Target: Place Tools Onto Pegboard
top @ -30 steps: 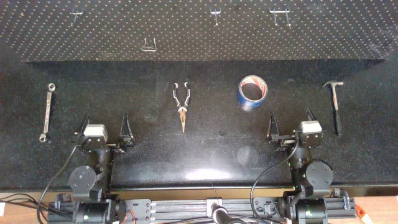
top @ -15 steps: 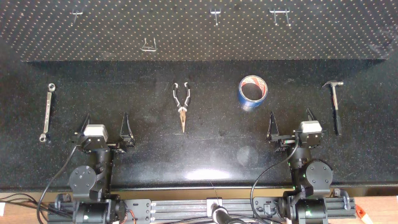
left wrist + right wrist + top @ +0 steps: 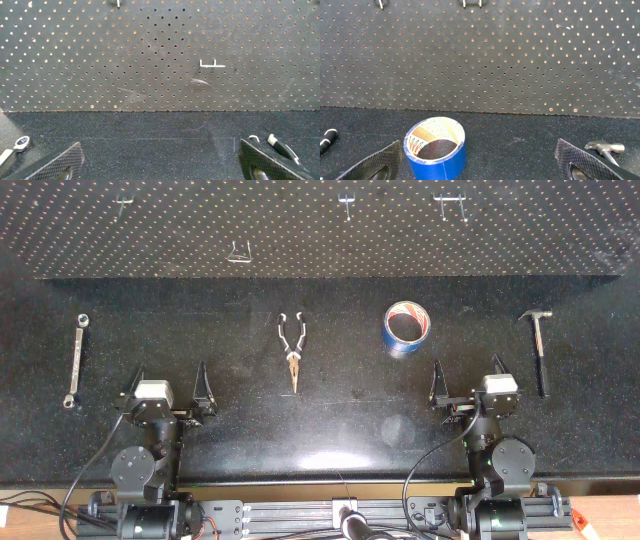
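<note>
Four tools: all lie flat on the table, none hung yet; probably laid in a row so each arm can reach its own.
Pegboard (image 3: pixel 320 230): upright, beyond both pincers.
Table (image 3: pixel 340 420): dark, under both pincers.
Left pincer (image 3: pixel 169 372): spread wide, holding nothing.
Right pincer (image 3: pixel 467 368): spread wide, also empty.
Wrench (image 3: pixel 75 360): outward of the left pincer, well apart.
Hammer (image 3: pixel 540 350): just outward of the right pincer.
Pliers (image 3: pixel 292 350): between the pincers, handles toward the board.
Tape roll (image 3: pixel 406 327): ahead of the right pincer, slightly inward.
Hooks (image 3: pixel 238 252): bare, far ahead, likely one per tool.
</note>
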Robot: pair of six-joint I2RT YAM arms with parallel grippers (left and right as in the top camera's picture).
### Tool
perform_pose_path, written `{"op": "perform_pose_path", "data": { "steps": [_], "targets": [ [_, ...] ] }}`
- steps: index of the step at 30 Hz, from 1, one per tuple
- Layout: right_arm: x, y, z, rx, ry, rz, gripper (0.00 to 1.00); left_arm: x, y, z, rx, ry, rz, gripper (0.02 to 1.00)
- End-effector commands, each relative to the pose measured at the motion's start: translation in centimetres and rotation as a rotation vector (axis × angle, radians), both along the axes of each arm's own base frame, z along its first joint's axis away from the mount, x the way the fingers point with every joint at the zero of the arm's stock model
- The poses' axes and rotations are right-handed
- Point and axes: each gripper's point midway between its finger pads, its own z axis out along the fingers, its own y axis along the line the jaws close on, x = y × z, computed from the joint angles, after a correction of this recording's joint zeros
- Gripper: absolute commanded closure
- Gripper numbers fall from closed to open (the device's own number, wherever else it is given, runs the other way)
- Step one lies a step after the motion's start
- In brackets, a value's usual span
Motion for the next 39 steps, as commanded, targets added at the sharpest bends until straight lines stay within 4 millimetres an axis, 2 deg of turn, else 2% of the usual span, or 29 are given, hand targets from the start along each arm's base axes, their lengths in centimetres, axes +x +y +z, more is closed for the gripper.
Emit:
{"op": "perform_pose_path", "data": {
  "steps": [1,4,7,11,13,14,15,16,18,21,24,25,30,33,39],
  "targets": [
    [0.0,-0.2,-0.2,-0.018,0.005,-0.008,0.005,0.0,-0.6,-0.1,0.000,0.002,-0.034,0.023],
    [0.0,-0.2,-0.2,-0.018,0.005,-0.008,0.005,0.1,-0.6,-0.1,0.000,0.003,-0.032,0.023],
    [0.0,-0.2,-0.2,-0.018,0.005,-0.008,0.005,0.8,-0.4,1.0,0.004,0.049,-0.025,0.025],
    [0.0,-0.2,-0.2,-0.018,0.005,-0.008,0.005,2.2,2.1,5.0,0.023,0.114,0.123,0.025],
    [0.0,-0.2,-0.2,-0.018,0.005,-0.008,0.005,2.1,3.5,5.0,0.048,0.290,0.197,0.025],
    [0.0,-0.2,-0.2,-0.018,0.005,-0.008,0.009,1.5,4.3,4.6,0.064,0.415,0.234,0.025],
    [0.0,-0.2,-0.2,-0.018,0.005,-0.008,0.005,0.0,5.7,4.6,0.087,0.597,0.290,0.025],
    [0.0,-0.2,-0.2,-0.018,0.005,-0.008,0.005,-0.9,6.3,4.6,0.113,0.680,0.299,0.025],
    [0.0,-0.2,-0.2,-0.018,0.005,-0.008,0.005,-2.7,8.0,4.7,0.169,0.814,0.326,0.025],
    [0.0,-0.2,-0.2,-0.018,0.005,-0.008,0.005,-6.0,11.9,4.4,0.272,0.956,0.459,0.025],
    [0.0,-0.2,-0.2,-0.018,0.005,-0.008,0.005,-9.3,13.5,2.5,0.273,1.131,0.466,0.025],
    [0.0,-0.2,-0.2,-0.018,0.005,-0.008,0.005,-9.8,13.6,2.0,0.253,1.163,0.441,0.025],
    [0.0,-0.2,-0.2,-0.018,0.005,-0.008,0.005,-10.4,14.0,0.4,0.095,1.169,0.346,0.025],
    [0.0,-0.2,-0.2,-0.018,0.005,-0.008,0.005,-10.7,14.4,0.7,0.083,1.101,0.262,0.023],
    [0.0,-0.2,-0.2,-0.018,0.005,-0.008,0.005,-10.7,15.0,0.7,0.034,1.064,0.279,0.025]
  ]
}}
